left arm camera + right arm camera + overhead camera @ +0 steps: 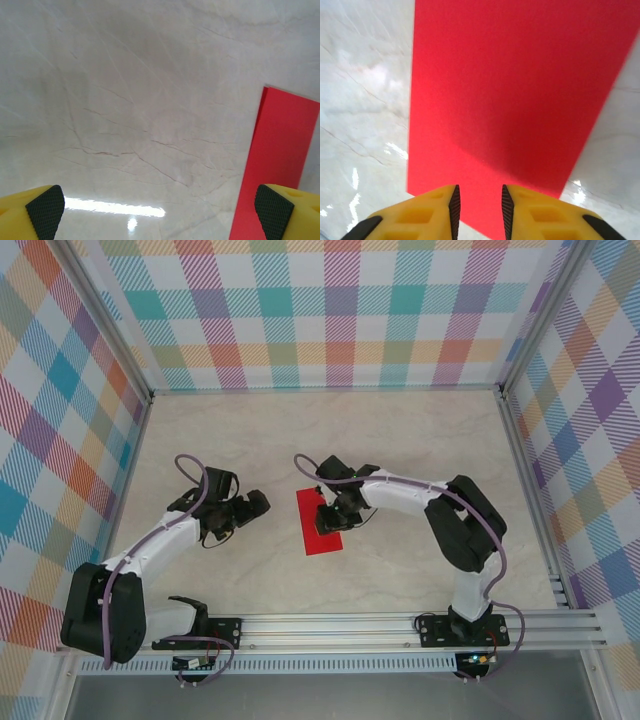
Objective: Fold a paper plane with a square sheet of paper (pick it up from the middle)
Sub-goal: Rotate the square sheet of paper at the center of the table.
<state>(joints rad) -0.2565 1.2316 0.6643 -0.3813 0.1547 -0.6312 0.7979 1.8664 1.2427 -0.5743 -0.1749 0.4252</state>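
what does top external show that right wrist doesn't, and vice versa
Top external adds the left gripper standing left of the red paper, and the plaid walls. Right wrist adds a close look at the right gripper, its yellow fingers slightly apart over the sheet. Both share the red paper lying as a long rectangle on the marble table.

Marbled tabletop (400, 430); plaid walls (330, 310); aluminium rail (350, 625).

Pale marble-patterned bench (400, 430), glossy, with light glare; pastel plaid walls (340, 310) enclosing; aluminium corner posts (100, 320).
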